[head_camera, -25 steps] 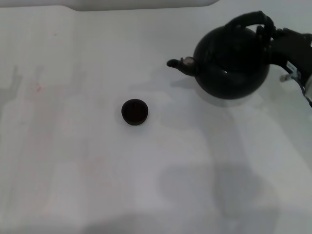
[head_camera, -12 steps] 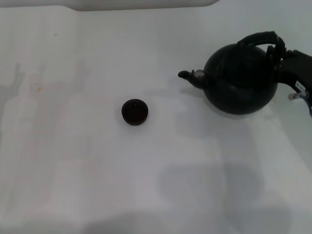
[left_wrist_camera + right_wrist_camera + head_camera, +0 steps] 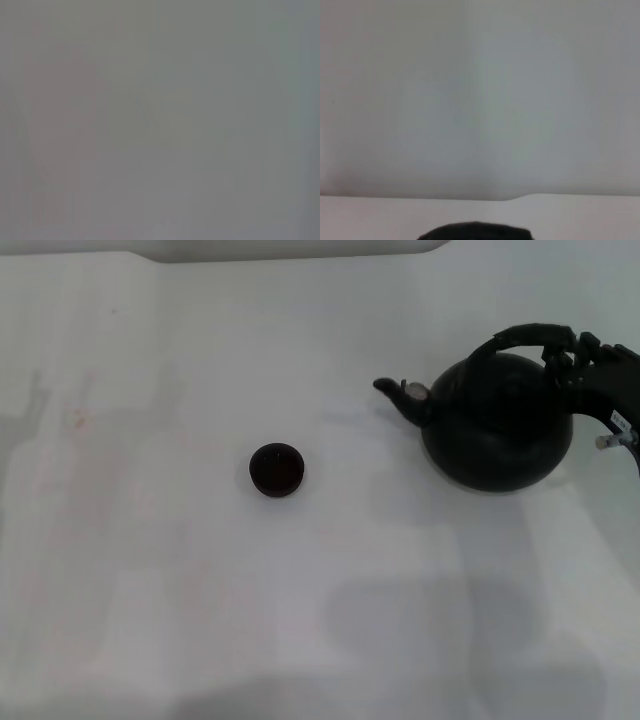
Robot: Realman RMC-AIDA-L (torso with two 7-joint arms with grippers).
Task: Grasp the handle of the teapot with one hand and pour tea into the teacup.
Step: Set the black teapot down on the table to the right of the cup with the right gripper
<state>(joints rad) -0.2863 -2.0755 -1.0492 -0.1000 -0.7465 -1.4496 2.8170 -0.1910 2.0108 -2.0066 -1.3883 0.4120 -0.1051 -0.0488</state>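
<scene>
now right hand (image 3: 590, 365) jaws opening round handle (image 3: 525, 337).

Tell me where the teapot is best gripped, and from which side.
Grip the teapot by its arched handle, coming from the robot's right, opposite the spout, which points left toward the teacup. The right gripper is already opening there.

Right hand (image 3: 590, 375) black, multi-fingered; small white label; thin cable at the wrist
</scene>
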